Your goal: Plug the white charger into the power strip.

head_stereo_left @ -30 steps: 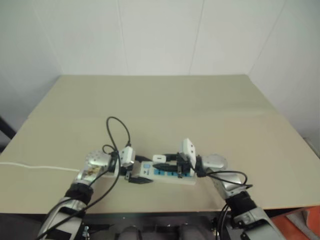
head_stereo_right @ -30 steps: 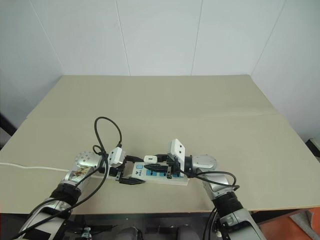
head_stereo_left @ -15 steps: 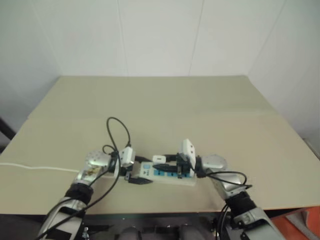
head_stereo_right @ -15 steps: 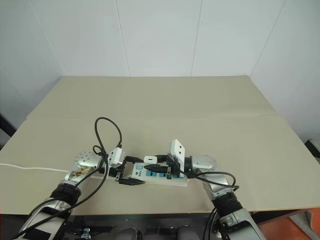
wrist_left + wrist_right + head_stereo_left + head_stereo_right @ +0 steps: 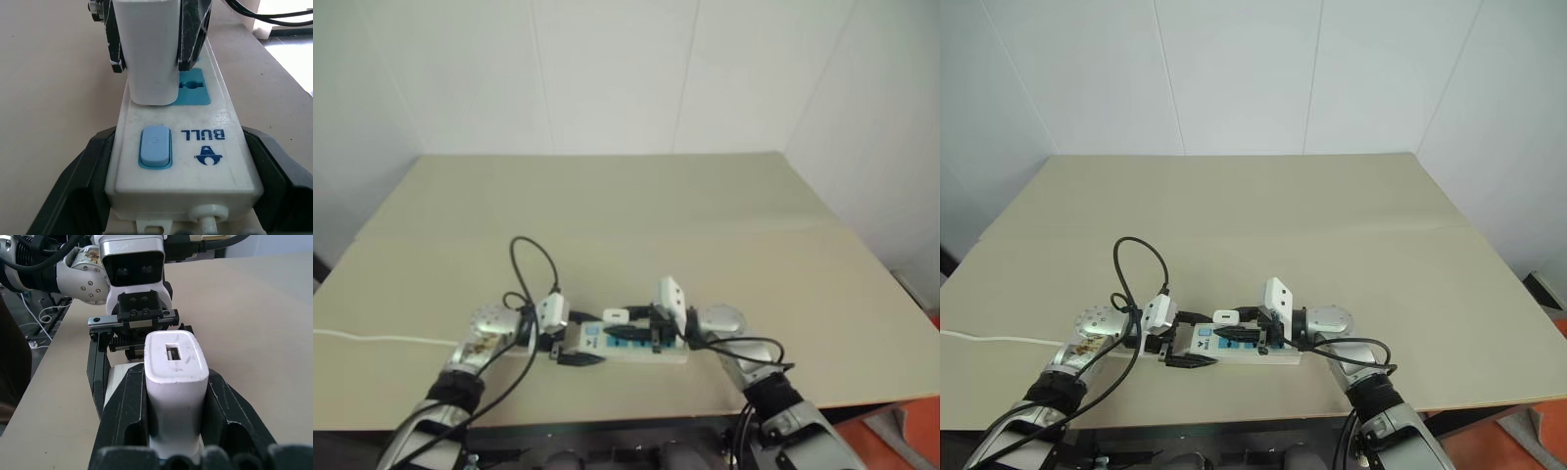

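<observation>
The power strip [image 5: 1283,354] lies on the table close to its front edge. My left gripper [image 5: 1190,340] is shut on its switch end, one black finger [image 5: 73,191] against each side. The blue switch [image 5: 155,146] sits between them. The white charger [image 5: 149,54] stands upright over the socket nearest the switch, its base against the strip's top and its prongs hidden. My right gripper [image 5: 176,396] is shut on the charger [image 5: 176,377], with its fingers [image 5: 122,416] clamping two opposite sides. A bare blue socket [image 5: 193,90] shows just beyond the charger.
The strip's white cord [image 5: 989,339] runs off to the left across the beige table [image 5: 1332,225]. A black cable loop [image 5: 1136,264] arches above my left wrist. The table's front edge [image 5: 1263,406] runs just below the strip. White walls stand behind the table.
The whole picture has shifted, so the camera moved. Both grippers, the strip and the charger keep the same arrangement.
</observation>
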Robot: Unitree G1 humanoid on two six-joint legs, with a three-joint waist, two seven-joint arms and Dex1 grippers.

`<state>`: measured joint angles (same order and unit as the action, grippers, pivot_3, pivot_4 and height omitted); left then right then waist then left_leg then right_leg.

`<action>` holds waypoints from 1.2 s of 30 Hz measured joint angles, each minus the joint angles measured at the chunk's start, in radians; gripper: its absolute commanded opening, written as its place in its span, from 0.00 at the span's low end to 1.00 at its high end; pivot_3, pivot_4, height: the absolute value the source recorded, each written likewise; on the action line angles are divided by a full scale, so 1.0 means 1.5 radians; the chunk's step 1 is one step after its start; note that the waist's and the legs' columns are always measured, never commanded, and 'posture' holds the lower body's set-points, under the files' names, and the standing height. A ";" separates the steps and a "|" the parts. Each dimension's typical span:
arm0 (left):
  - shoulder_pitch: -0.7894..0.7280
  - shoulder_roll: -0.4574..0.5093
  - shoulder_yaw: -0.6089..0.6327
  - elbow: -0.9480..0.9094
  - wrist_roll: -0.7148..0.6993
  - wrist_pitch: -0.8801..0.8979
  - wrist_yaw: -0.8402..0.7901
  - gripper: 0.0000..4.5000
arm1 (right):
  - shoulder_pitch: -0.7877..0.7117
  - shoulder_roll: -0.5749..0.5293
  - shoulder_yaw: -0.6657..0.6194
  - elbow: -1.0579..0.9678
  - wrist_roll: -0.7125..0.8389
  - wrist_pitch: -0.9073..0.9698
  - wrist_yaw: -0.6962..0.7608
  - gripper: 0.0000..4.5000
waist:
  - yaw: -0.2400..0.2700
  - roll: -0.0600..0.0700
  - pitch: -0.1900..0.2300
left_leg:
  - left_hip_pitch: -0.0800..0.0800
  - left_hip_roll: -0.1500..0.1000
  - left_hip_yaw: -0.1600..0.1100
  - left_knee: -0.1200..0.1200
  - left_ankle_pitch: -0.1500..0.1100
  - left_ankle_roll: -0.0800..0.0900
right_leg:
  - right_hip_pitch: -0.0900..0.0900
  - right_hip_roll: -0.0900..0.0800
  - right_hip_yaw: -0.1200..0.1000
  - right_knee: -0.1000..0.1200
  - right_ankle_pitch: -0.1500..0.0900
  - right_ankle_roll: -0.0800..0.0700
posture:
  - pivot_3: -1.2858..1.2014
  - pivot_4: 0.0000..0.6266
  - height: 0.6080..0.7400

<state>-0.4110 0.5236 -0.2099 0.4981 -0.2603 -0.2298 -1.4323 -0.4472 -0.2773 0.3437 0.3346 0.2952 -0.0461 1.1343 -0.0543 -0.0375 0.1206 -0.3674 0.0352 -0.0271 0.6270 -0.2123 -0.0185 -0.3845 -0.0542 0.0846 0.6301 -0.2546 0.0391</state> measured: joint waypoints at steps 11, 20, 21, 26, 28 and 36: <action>0.019 0.012 0.000 -0.035 -0.005 0.023 0.017 0.73 | -0.006 0.000 0.002 0.003 0.000 0.000 0.011 0.24 | -0.002 0.000 0.000 | 0.000 0.001 0.000 -0.001 -0.001 0.000 | -0.001 0.001 0.000 0.000 -0.001 0.000 | 0.52 0.24 1.00; 0.016 0.012 -0.002 -0.034 -0.005 0.025 0.018 0.73 | -0.007 0.000 -0.001 0.004 0.000 0.000 0.008 0.24 | -0.002 0.000 0.000 | 0.000 0.001 0.000 -0.001 -0.001 0.000 | -0.001 0.000 0.000 0.000 -0.003 -0.003 | 0.52 0.24 1.00; 0.016 0.012 -0.002 -0.034 -0.005 0.025 0.018 0.73 | -0.007 0.000 -0.001 0.004 0.000 0.000 0.007 0.24 | -0.002 0.000 0.000 | 0.000 0.001 0.000 -0.001 -0.001 0.000 | -0.001 0.000 0.000 0.000 -0.003 -0.003 | 0.52 0.24 1.00; 0.013 0.012 -0.004 -0.031 -0.005 0.025 0.017 0.73 | -0.006 -0.005 -0.002 0.005 0.000 0.000 0.012 0.55 | -0.001 0.000 0.000 | 0.000 0.001 0.000 -0.001 -0.001 0.000 | -0.001 0.001 0.000 0.000 -0.003 -0.003 | 0.52 0.24 1.00; 0.012 0.012 -0.004 -0.029 -0.005 0.026 0.016 0.73 | -0.005 -0.012 -0.005 0.007 0.000 0.000 0.015 0.72 | -0.002 0.000 0.000 | 0.000 0.001 0.000 -0.001 -0.001 0.000 | -0.001 0.001 0.000 0.000 -0.003 -0.004 | 0.52 0.24 1.00; 0.010 0.012 -0.004 -0.026 -0.005 0.030 0.015 0.73 | -0.003 -0.013 -0.012 0.008 -0.001 0.000 0.012 0.99 | -0.002 -0.001 0.000 | 0.000 0.001 0.000 -0.001 -0.001 0.000 | -0.001 0.001 0.000 0.000 -0.003 -0.004 | 0.52 0.24 1.00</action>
<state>-0.3959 0.5420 -0.2160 0.4586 -0.2681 -0.1854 -1.4091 -0.4522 -0.2962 0.3251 0.3460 0.2943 -0.0468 1.1520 -0.0580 -0.0382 0.1213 -0.3675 0.0364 -0.0275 0.6259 -0.2132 -0.0191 -0.3857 -0.0533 0.0844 0.6301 -0.2587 0.0338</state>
